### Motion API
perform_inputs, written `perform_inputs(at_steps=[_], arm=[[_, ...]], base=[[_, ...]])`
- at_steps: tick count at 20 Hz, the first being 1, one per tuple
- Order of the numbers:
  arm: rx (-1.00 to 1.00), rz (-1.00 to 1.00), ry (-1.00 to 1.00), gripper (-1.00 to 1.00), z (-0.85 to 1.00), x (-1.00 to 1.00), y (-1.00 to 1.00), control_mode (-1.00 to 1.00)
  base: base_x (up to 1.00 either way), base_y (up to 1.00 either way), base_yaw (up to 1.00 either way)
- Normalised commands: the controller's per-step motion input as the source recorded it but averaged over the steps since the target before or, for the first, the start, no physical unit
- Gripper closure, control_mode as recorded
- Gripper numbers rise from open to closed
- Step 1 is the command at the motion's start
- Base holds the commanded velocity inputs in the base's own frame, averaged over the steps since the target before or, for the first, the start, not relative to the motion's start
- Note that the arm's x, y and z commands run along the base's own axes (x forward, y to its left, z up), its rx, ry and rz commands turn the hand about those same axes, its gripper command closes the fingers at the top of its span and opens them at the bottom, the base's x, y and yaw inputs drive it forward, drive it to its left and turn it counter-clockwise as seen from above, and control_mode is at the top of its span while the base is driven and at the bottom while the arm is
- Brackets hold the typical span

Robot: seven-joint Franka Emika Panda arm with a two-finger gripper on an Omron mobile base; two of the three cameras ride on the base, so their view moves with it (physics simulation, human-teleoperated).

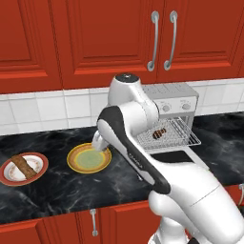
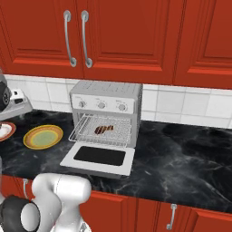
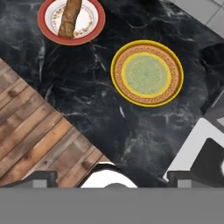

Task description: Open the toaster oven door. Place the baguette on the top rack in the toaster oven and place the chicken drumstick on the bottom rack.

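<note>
Drumstick (image 2: 103,130) lies on the pulled-out rack (image 2: 102,131) in the right base view — hand view looks past the spread gripper (image 3: 111,177) to the plated baguette (image 3: 70,17).

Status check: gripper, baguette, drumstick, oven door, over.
Gripper open, empty, above the counter. Toaster oven door down; chicken drumstick on pulled-out rack. Baguette on red-rimmed plate, not yet loaded. Yellow plate empty; nothing blocking.
</note>
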Motion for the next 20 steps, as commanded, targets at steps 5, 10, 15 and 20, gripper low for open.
perform_inputs(at_steps=[5,10,15,20], arm=[[0.00,0.04,0.01,-1.00,-0.48,0.03,1.00,-1.00],[0.01,0.00,0.06,-1.00,-0.35,0.62,0.93,-1.00],[0.00,0.00,0.09,-1.00,-0.13,0.43,0.85,-1.00],[0.00,0.00,0.21,-1.00,-0.14,0.18,0.75,-1.00]], base=[[0.00,0.00,0.00],[0.00,0.00,0.00],[0.00,0.00,0.00],[0.00,0.00,0.00]])
